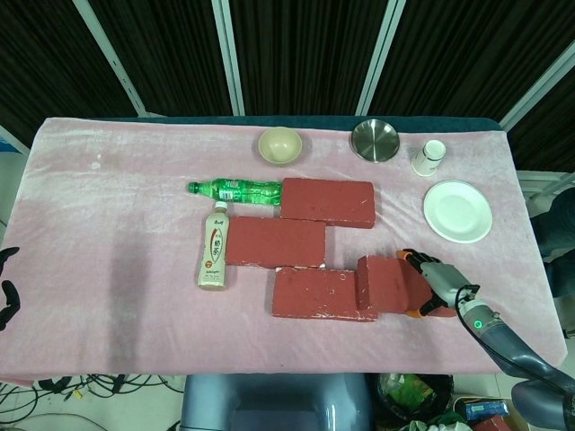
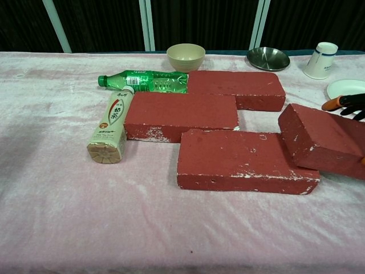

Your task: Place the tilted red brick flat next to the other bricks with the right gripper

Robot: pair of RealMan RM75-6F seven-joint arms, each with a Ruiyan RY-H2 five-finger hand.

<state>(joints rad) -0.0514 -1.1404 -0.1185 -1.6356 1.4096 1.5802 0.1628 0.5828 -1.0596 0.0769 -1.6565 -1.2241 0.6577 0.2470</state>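
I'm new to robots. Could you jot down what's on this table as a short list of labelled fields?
surface: pink cloth-covered table
flat bricks: three red bricks in a stepped row, nearest
tilted brick: red brick, its left end propped on the nearest flat brick
right hand: grips the tilted brick's right end
left hand: at the table's left edge, holding nothing
bottles: green plastic bottle and beige drink bottle, both lying down
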